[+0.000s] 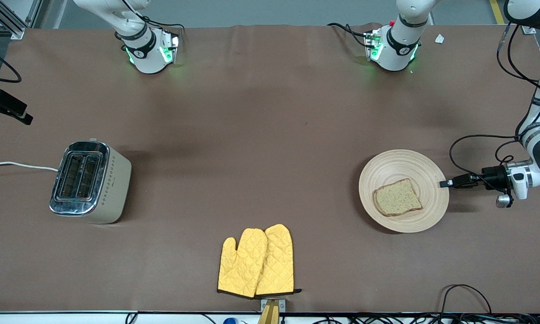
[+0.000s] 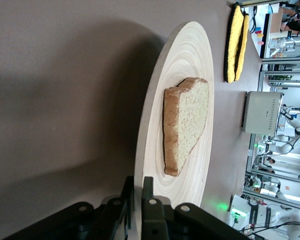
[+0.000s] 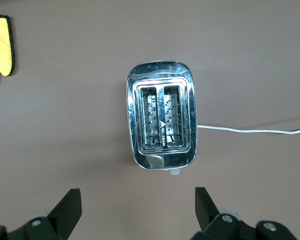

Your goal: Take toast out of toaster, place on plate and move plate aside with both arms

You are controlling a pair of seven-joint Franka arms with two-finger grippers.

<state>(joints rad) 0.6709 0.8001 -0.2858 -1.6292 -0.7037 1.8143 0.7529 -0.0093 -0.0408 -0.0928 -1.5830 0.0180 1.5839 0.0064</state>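
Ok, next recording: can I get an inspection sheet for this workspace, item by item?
Surface: brown cloth-covered table, a few faint creases.
Job's things: square speckled tan toast lies flat on the round pale wooden plate, toward the left arm's end; chrome-topped beige two-slot toaster, slots empty.
Clutter: pair of yellow quilted oven mitts nearer the front camera.
End effectors: left end effector shut on the plate rim; right end effector open above the toaster.
Cables: white toaster cord; black cables on the left arm.
Surroundings: lab equipment past the table in the left wrist view.
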